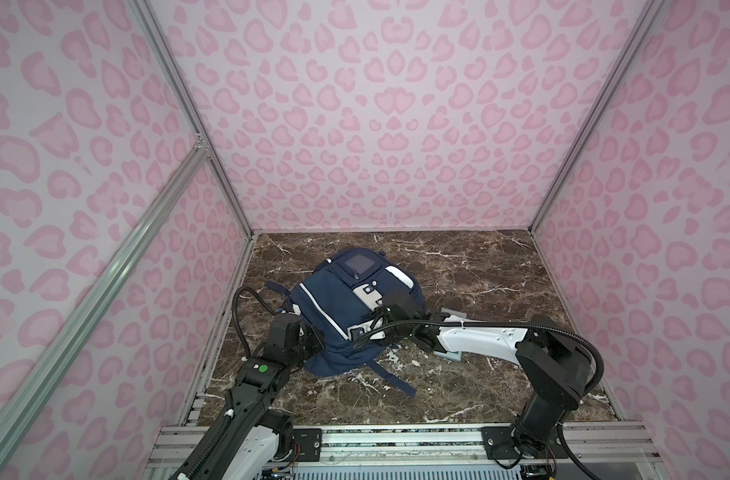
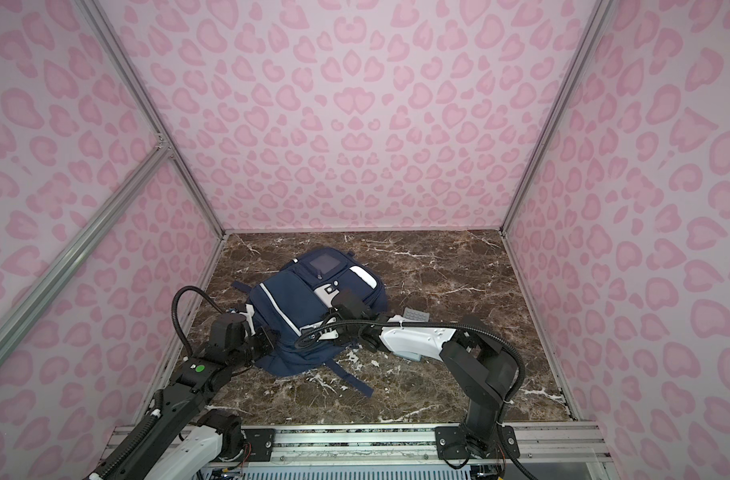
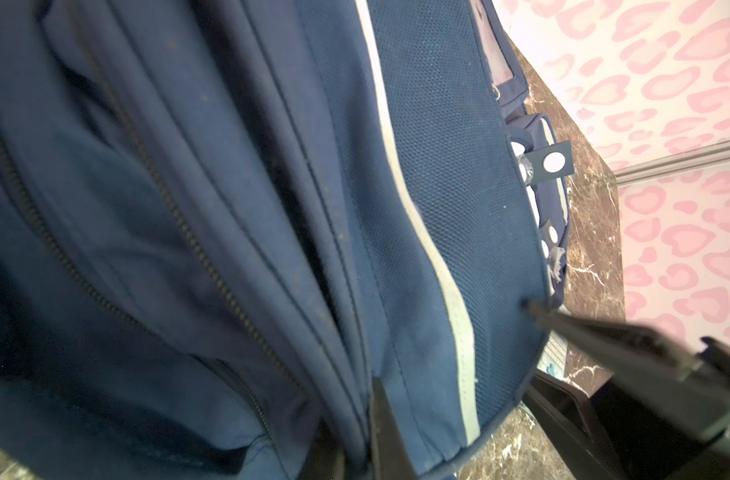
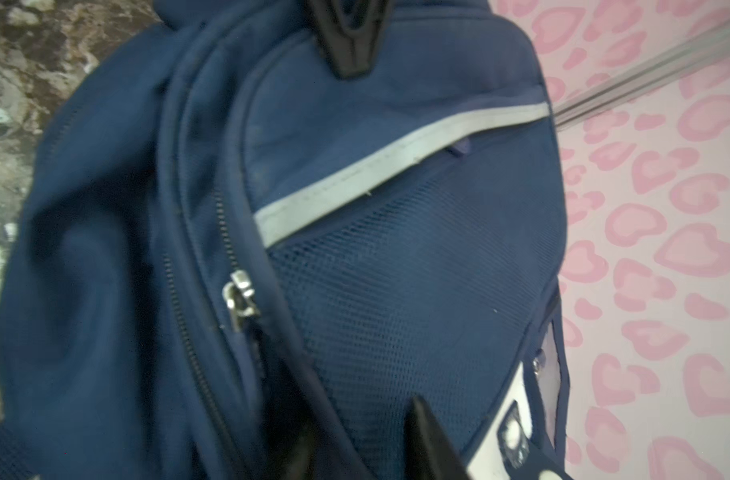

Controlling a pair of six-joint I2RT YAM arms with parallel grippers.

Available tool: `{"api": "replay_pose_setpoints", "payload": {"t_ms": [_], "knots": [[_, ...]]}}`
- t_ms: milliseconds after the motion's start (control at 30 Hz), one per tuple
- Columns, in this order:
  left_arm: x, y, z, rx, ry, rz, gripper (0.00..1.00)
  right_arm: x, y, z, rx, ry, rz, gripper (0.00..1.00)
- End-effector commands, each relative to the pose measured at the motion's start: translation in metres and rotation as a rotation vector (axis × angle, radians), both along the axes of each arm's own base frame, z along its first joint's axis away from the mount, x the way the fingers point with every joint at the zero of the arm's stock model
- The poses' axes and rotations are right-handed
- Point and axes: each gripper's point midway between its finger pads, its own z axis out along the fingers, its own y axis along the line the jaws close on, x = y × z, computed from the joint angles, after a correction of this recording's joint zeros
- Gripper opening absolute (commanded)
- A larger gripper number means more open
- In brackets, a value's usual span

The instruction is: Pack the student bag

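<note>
The student bag [image 1: 334,299] [image 2: 288,303], navy with pale stripes, lies front-up on the marble table [image 1: 479,270]. My left gripper [image 1: 313,340] [image 2: 272,340] [image 3: 355,451] is at the bag's near-left edge, shut on a fold of its fabric [image 3: 230,208]. My right gripper [image 1: 356,332] [image 2: 310,332] [image 4: 363,446] reaches across the bag from the right. Its fingers [image 4: 427,440] are closing on a ridge of fabric [image 4: 396,291] beside the zip. The metal zip slider [image 4: 240,297] lies just ahead of them, untouched.
A flat grey keypad-like thing [image 2: 415,314] lies right of the bag, partly under the right arm; a pale teal corner [image 1: 450,354] shows below that arm. A loose strap [image 1: 392,380] trails toward the front. Pink patterned walls enclose three sides.
</note>
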Motion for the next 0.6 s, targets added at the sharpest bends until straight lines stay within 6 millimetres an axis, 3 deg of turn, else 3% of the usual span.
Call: {"api": "replay_pose_setpoints", "payload": {"t_ms": [0, 67, 200, 367, 433, 500, 567], "knots": [[0.011, -0.002, 0.011, 0.006, -0.062, -0.011, 0.03, 0.006, 0.010, 0.005, 0.004, -0.017, 0.012, 0.10], [0.016, 0.003, 0.007, 0.028, -0.059, 0.011, 0.03, 0.003, 0.010, 0.006, -0.013, 0.041, -0.003, 0.00], [0.032, 0.014, 0.006, 0.048, -0.059, 0.068, 0.04, -0.002, 0.011, 0.019, 0.017, 0.102, -0.021, 0.00], [0.063, 0.026, 0.031, 0.086, -0.118, 0.125, 0.09, -0.022, 0.021, 0.029, 0.067, 0.219, -0.027, 0.00], [0.073, 0.031, 0.041, 0.111, -0.141, 0.148, 0.13, -0.021, 0.026, 0.028, 0.103, 0.269, -0.060, 0.00], [0.082, 0.033, 0.050, 0.123, -0.177, 0.157, 0.24, -0.015, 0.032, 0.024, 0.121, 0.334, -0.125, 0.00], [0.084, 0.038, 0.056, 0.153, -0.197, 0.173, 0.47, -0.013, 0.038, 0.020, 0.122, 0.403, -0.170, 0.00]]}}
